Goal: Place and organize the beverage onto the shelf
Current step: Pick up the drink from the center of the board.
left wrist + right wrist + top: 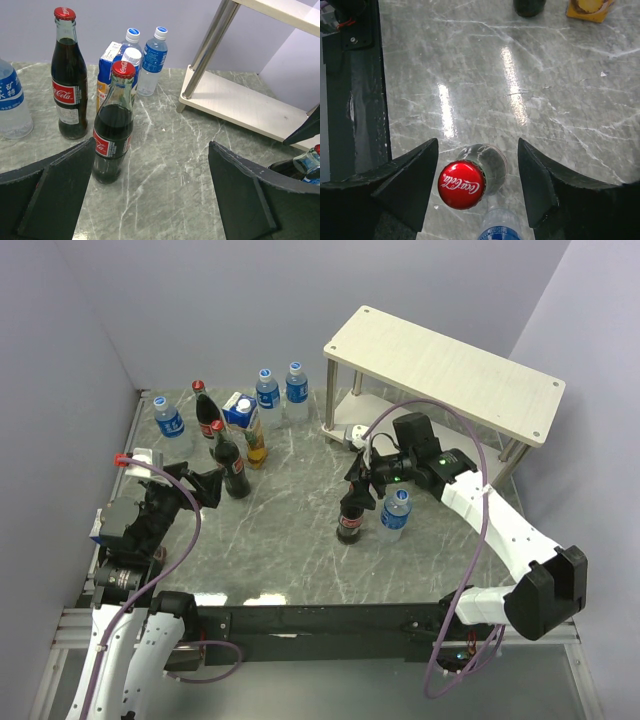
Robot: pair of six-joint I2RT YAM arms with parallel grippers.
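Right tool [477, 150] straddled the neck of a cola bottle [461, 184] standing mid-counter [290, 520] near the shelf [440, 370]. Jaws partly open, gaps both sides, nothing gripped; probably lining up a lift. Left tool [152, 150] gaped wide, empty, facing a second cola bottle [113, 125].

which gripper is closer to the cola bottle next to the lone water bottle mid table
Right. The right gripper straddles the neck of that cola bottle, with a gap on either side. The left gripper is far off to the left, open, near another cola bottle.
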